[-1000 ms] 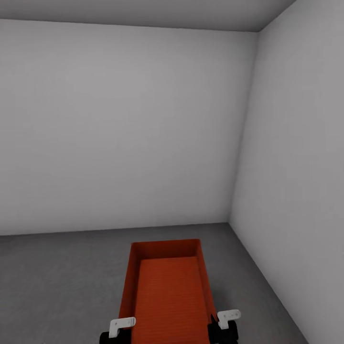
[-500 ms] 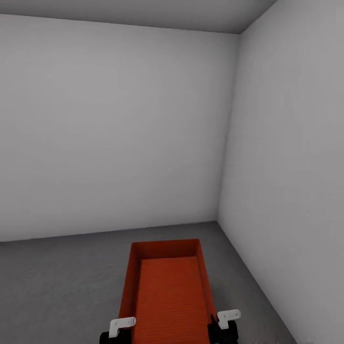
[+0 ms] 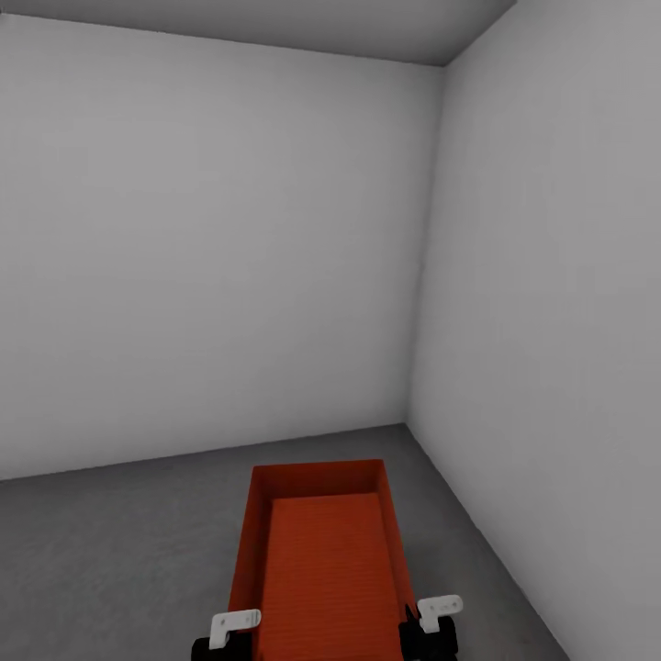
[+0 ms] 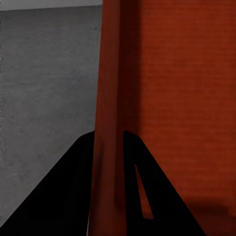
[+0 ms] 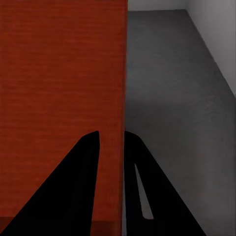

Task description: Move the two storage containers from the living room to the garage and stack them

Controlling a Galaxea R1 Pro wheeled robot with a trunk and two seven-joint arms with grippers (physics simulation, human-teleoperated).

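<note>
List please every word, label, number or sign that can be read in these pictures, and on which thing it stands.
None: no readable text anywhere.
The orange-red rectangular open-top storage container has plain walls.
The grey-white walls and dark grey concrete floor carry no marking.
The left gripper and right gripper show none either.

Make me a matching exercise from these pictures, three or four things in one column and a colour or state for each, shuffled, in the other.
Things:
1. storage container
2. floor
3. right-hand wall
4. left pincer

Descriptions:
A. dark grey, mottled
B. shut on a side wall of the box
C. orange-red, open on top
D. plain grey-white

Pairs: 1-C, 2-A, 3-D, 4-B. The right pincer likewise clamps the opposite side wall.
</note>
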